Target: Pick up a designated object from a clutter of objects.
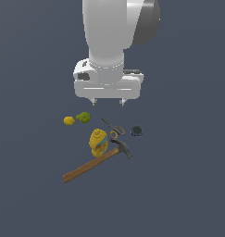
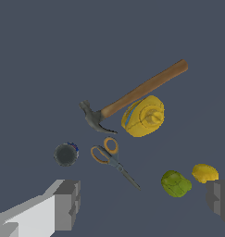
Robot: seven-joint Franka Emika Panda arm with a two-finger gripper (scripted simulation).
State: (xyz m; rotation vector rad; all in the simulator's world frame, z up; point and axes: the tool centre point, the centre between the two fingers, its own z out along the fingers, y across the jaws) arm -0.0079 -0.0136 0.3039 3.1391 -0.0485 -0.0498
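Observation:
The designated object, an olive-green lumpy ball (image 1: 83,117) (image 2: 176,183), rests on the dark floor at the exterior view's left of the clutter, right beside a smaller yellow lump (image 1: 69,121) (image 2: 205,173). My gripper (image 1: 107,102) (image 2: 141,203) hangs open above the floor, behind the clutter in the exterior view and apart from every object. Nothing sits between its fingers (image 2: 67,203). The green ball lies below and toward the exterior view's left of the gripper.
A yellow container (image 1: 98,141) (image 2: 144,116) lies against a wooden-handled hammer (image 1: 96,161) (image 2: 132,95). Orange-handled scissors (image 1: 113,127) (image 2: 111,158) and a small dark disc (image 1: 137,131) (image 2: 66,154) lie toward the exterior view's right.

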